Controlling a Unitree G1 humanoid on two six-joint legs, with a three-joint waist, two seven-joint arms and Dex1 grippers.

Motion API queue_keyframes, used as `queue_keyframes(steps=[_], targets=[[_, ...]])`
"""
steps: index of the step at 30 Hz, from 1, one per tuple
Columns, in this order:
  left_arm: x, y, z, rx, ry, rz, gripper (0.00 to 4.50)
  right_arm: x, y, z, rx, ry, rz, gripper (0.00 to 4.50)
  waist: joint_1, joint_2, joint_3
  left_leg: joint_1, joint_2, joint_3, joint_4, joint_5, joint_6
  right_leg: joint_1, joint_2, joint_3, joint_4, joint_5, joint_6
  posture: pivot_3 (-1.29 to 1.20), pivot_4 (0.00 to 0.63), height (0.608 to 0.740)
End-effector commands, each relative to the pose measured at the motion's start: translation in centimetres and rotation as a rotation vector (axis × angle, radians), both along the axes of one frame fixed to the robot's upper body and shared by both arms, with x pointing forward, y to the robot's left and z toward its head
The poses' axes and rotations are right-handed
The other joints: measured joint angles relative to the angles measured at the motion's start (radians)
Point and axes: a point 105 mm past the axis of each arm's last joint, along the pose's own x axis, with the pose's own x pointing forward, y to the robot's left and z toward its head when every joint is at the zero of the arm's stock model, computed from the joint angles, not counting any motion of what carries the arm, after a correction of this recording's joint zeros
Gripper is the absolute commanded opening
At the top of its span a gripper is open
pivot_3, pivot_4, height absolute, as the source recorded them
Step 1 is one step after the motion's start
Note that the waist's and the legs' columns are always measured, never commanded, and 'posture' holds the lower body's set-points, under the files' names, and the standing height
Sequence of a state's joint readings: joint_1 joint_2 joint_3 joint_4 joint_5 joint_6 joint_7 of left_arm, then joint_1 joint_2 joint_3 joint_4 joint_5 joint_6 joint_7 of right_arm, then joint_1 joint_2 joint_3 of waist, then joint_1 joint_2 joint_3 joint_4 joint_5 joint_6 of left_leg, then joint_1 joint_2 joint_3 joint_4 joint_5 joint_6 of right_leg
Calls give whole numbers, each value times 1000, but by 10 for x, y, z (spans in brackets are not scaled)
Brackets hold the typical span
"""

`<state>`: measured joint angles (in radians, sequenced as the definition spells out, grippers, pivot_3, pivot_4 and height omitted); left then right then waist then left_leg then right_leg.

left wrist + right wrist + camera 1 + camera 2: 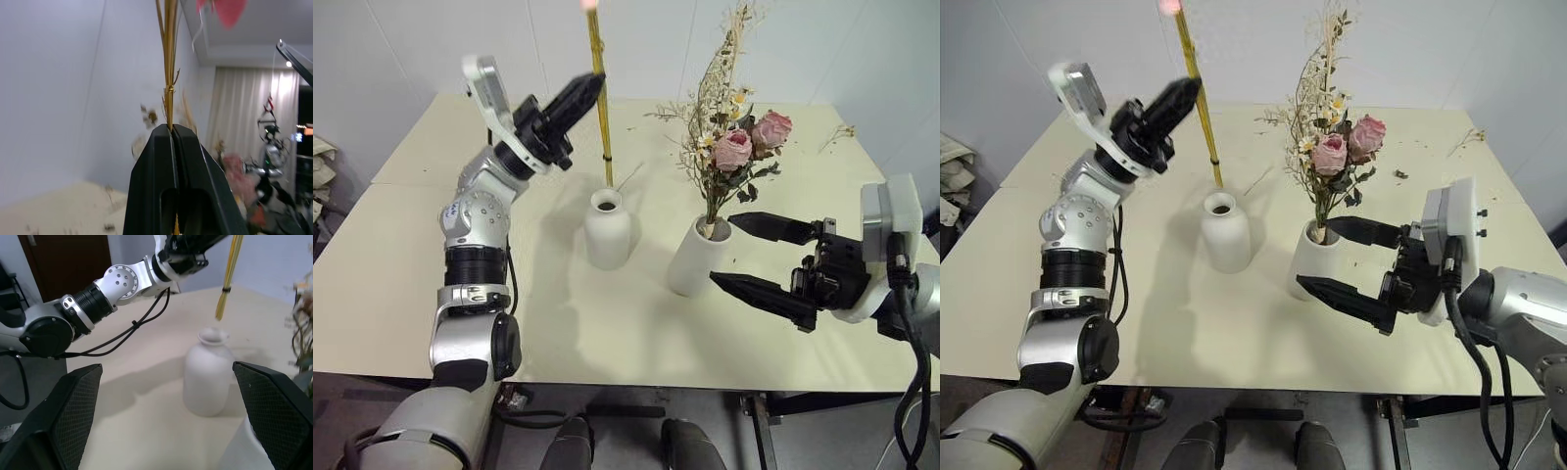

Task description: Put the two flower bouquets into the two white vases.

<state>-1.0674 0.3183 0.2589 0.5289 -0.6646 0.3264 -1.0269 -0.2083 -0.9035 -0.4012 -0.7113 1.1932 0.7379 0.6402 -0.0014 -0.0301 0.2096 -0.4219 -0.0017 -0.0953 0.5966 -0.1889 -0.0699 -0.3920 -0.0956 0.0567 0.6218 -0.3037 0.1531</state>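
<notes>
A cream table (pixel 411 294) is seen across the middle of the head views.

The left gripper (pixel 592 86) is raised in the upper left-centre of the frame, its fingers pressed together on the stalk bundle (pixel 600 108). In the left wrist view the yellow stalks are seen emerging from the closed fingers (pixel 156 171).

Stalk bundle: long axis near vertical, tilted slightly, the top leaning toward the left of the frame. The bloom end is at the upper edge, where a pale red blur is seen; the cut end points down. The cut end is held just above the mouth of the squat vase (pixel 607 231); in the right wrist view a small gap is seen between stalk tips and vase rim, so contact is probably not made.

The squat vase is placed upright at frame centre. The tall vase (pixel 698 259) stands upright just right of it, apart from it.

The rose bouquet (pixel 729 147) is seated in the tall vase, stems down, long axis upright, with pale grasses reaching the upper edge of the frame and pink roses to the right side.

The right gripper (pixel 754 257) is at lower right, fingers spread wide, level, pointing left. One finger lies beside the tall vase's mouth, the other beside its lower body; nothing is held.

Twig bits (pixel 838 135) are scattered at the far right of the table.
</notes>
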Motion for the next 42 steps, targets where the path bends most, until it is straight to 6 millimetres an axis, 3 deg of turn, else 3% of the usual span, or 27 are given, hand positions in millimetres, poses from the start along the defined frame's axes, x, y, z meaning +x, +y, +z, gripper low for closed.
queue_keyframes(steps=[1,9,25,30,36,40,42], targets=[[-1,1,0,51,-40,19,13,-7,1,9,14,-68,-15,4500,0,0,0,0,0,0,0,0,0,0,0,0,0,0,0,0,150,740],[11,-1,-12,62,-31,74,13,-8,0,7,15,-66,-47,4500,0,0,0,0,0,0,0,0,0,0,0,0,-1,0,0,0,150,740],[9,4,-47,169,102,80,13,-6,-4,8,9,-63,-81,4500,0,0,0,0,0,0,0,0,0,0,0,0,0,0,0,0,150,740],[8,1,-53,241,113,82,1190,-4,-4,10,8,-67,-78,4500,0,0,0,0,0,0,-1,0,0,0,0,0,0,0,-1,0,150,740],[-8,3,-47,265,66,34,3056,-3,-5,10,-1,-67,-77,4500,-2,0,0,0,0,0,-1,0,0,0,0,0,0,0,-1,0,150,740],[-21,16,-38,296,27,37,4357,-3,-9,10,-13,-66,-84,4500,-2,0,0,0,1,0,-1,0,0,0,0,0,0,0,-1,0,150,740],[-23,28,-31,310,2,73,4469,-3,-13,9,-24,-62,-93,4500,-1,0,0,0,1,0,-1,0,0,0,0,0,0,0,-1,0,150,740]])
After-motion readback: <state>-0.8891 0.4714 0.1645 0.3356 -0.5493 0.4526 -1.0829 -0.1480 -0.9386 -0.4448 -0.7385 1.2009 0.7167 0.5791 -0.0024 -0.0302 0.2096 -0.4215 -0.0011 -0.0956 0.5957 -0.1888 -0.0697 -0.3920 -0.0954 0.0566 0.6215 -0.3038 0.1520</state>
